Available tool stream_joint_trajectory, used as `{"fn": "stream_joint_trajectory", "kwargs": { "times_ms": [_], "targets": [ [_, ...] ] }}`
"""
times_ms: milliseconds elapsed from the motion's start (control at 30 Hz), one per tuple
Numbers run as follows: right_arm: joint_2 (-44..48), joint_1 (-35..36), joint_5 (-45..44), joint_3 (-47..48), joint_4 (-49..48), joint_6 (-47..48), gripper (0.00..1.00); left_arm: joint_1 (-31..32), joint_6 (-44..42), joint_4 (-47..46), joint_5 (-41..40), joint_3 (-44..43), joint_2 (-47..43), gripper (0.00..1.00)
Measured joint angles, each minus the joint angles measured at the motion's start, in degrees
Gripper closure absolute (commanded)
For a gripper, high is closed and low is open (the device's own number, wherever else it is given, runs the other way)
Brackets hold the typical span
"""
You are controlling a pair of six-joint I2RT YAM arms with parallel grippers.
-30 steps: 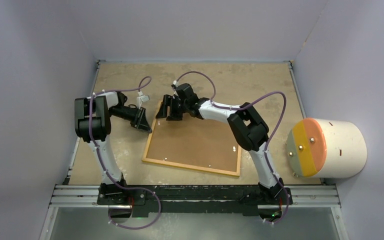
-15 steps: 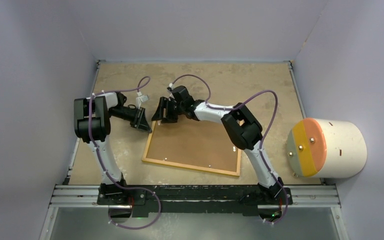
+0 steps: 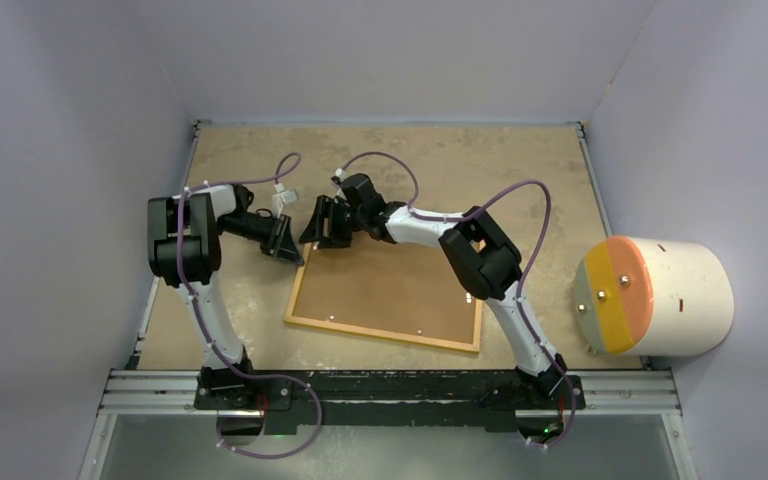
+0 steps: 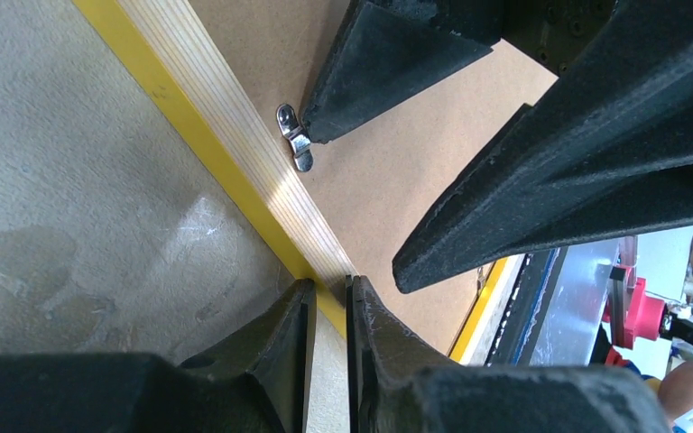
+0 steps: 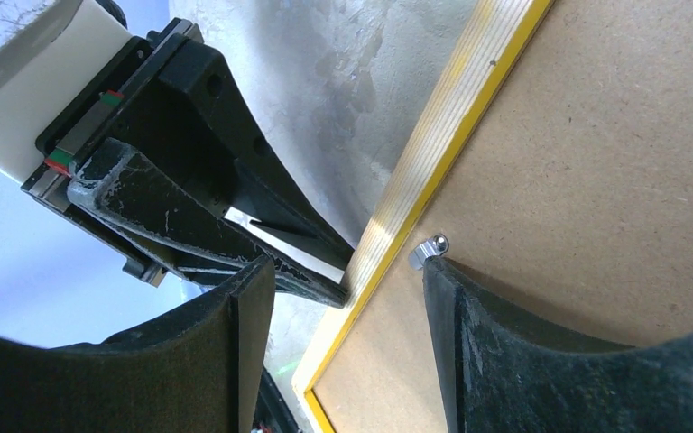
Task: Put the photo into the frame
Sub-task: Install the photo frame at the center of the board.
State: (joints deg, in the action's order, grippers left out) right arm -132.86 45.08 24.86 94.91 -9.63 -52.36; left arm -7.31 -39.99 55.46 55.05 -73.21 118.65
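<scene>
Frame [image 3: 380, 334], a thin rectangular wooden one with a bright yellow outer edge and pale striped wood on its back, lies flat and back side up on the speckled tan table [image 3: 430, 160]. It sits a little askew in the top view. A flat brown fibreboard backing board [image 3: 390, 285] fills the frame's opening and sits inside the rails.

The left gripper [image 4: 328, 289] comes in low from outside the frame, at the left rail near the far left corner. Its black jaws are drawn almost together, with only a thin slit between them, and their tips meet the frame's yellow edge. Whether they pinch any part of the rail cannot be told from the wrist views.

Just inside that same rail, a small silver metal turn tab [image 4: 293, 137] lies on the backing board, one end against the pale wood of the frame. The right gripper [image 5: 347, 264] reaches across the frame from its right side and hangs above the left rail with its jaws spread wide, holding nothing. In the right wrist view, one finger stands on the outer side of the rail. The other is over the backing board, its tip touching or just beside the tab.

Well apart to the right of the frame, a large white cylinder [image 3: 680, 295] lies on its side. Its round end face, banded in grey, yellow and orange, is turned toward the frame.
</scene>
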Motion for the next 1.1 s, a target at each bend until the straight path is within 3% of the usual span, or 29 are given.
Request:
{"fn": "stream_joint_trajectory", "kwargs": {
  "times_ms": [967,1100],
  "targets": [
    [-1.5,0.2,0.0,1.7,-0.2,-3.5,0.37,0.3,-0.1,-1.0,-0.9,0.9,-1.2,0.80],
    [-1.5,0.1,0.2,1.7,-0.2,-3.6,0.33,0.3,-0.1,-1.1,-0.9,1.0,-1.3,0.79]
  ]
}}
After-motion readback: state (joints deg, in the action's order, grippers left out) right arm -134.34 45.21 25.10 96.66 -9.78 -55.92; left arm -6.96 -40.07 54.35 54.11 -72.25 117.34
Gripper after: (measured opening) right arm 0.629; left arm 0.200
